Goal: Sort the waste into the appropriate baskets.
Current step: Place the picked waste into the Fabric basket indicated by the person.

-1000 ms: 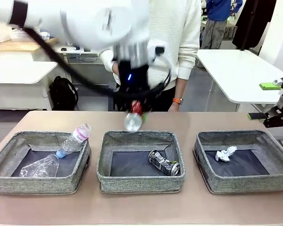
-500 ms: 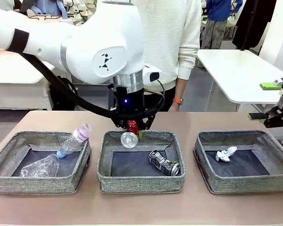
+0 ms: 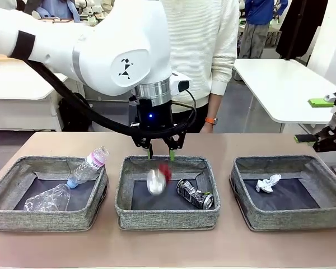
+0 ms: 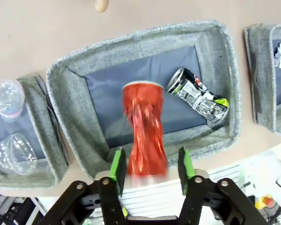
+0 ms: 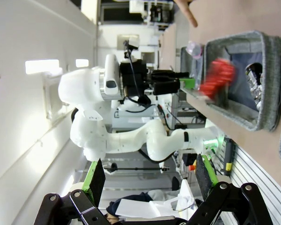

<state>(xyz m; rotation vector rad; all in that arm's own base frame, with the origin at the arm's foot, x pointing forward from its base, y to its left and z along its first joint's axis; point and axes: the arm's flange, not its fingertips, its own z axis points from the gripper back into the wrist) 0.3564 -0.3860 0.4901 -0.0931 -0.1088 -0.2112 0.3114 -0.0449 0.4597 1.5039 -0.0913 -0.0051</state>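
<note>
Nearing the end of the sort, judging by how things lie: crushed clear bottle (image 3: 47,198) and small bottle with pink label (image 3: 89,163) already in the left basket (image 3: 5,214), crushed black can (image 3: 194,194) on the floor of the middle basket (image 3: 167,218), crumpled paper (image 3: 267,182) in the right basket (image 3: 293,216). Dropping just now into the middle basket, blurred and in mid-air beside the black can: crushed red can (image 4: 144,125), free of both green pads in the left wrist view. No litter visible on the bare tabletop, so probably nothing left once the red can lands. Hanging straight down over the far rim of the middle basket, left gripper (image 3: 160,151), jaws spread and empty. Parked well off at the table's right edge, right gripper (image 5: 147,180), jaws wide apart, grasping nothing.
</note>
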